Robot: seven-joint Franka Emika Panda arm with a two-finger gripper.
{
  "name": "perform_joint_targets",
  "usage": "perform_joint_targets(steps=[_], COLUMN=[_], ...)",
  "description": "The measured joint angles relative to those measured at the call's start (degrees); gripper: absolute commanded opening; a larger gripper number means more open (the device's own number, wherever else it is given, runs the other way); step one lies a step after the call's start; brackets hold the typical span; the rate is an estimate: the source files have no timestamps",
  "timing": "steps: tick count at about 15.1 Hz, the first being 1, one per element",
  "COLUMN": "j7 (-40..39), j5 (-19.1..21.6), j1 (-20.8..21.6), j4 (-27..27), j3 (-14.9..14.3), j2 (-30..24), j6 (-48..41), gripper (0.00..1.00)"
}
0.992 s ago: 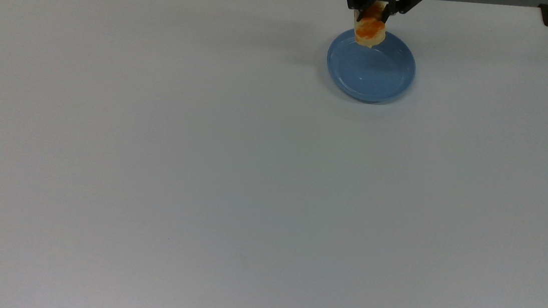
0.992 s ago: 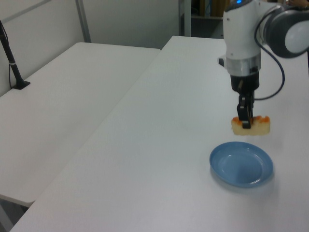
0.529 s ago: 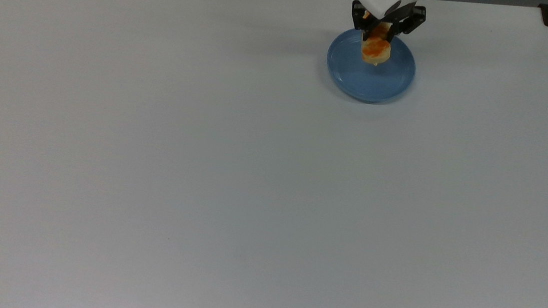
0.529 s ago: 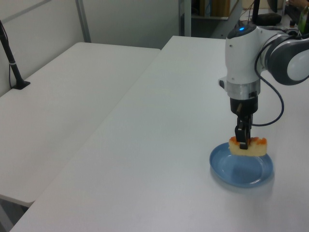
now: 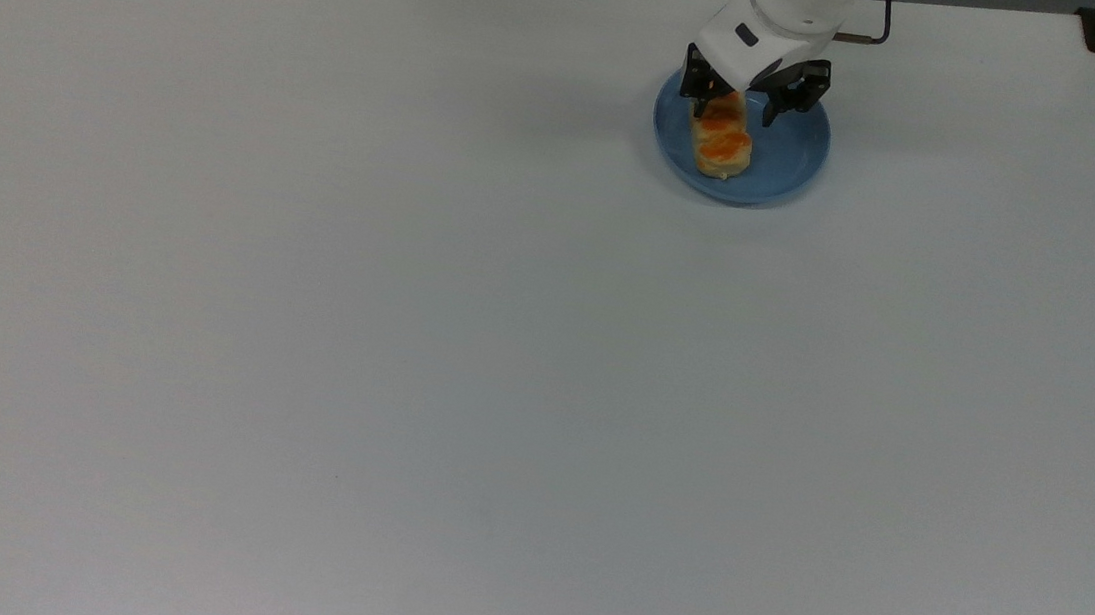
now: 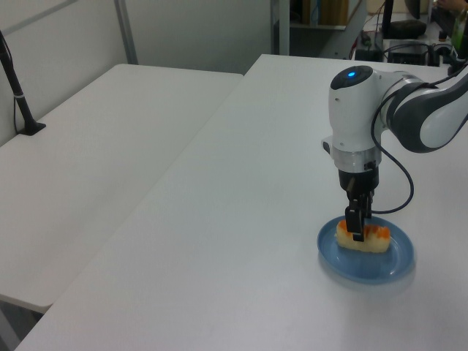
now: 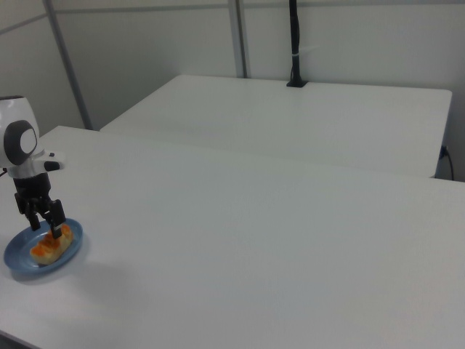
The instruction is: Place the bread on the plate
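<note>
the bread (image 5: 722, 146) lay inside the plate (image 5: 793, 160), toward the top view's left half of the dish, its orange-glazed lumps facing up and its long axis running from the far rim toward the near one. in the left view the bread (image 6: 363, 239) looked settled on the blue plate (image 6: 391, 265), not hanging above it. the gripper (image 5: 750, 94) sat over the bun's far end, and its fingers (image 5: 694, 84) stood spread to either side of the bread with visible space between the top view's right finger and the crust, so the jaws were apart and gripping nothing.

as a judgement, the step in hand was the release and retreat. doing it well would mean lifting straight up, with the fingers kept wide, so that no pad drags the sticky glaze or tips the bun against the rim; any sideways drift before clearing the top lumps could nudge it.

the far end of the bread was covered by the gripper in the top view. in the right view the gripper (image 7: 42, 214) stood close over the bread (image 7: 51, 244) and the plate (image 7: 18, 263) near the frame's edge. whether the fingertips touched the plate could not be told.
</note>
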Motion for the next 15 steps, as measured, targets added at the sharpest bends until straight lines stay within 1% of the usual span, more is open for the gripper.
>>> perform_joint_targets(steps=[4, 6, 8, 10, 12, 13, 15], j7=[0.1, 0.1, -0.6, -4.2, -7.7, -9.5, -13.6], j5=[0.0, -0.2, -0.4, -0.4, -0.4, -0.4, -0.4], j1=[-0.1, -0.7, -3.5, -7.9, -12.0, -13.5, -14.7], j4=[0.7, 3.3, 9.1, 15.3, 19.1, 20.1, 21.8], j3=[0.0, -0.3, -0.6, -0.8, -1.5, -2.5, -6.2], j2=[-0.1, -0.5, -1.5, -3.2, -5.5, -6.7, -8.8], j6=[-0.7, -5.6, -13.7, -20.7, -23.5, -23.8, -24.3], gripper=[1.0, 1.0, 1.0, 1.0, 1.0, 1.0, 1.0])
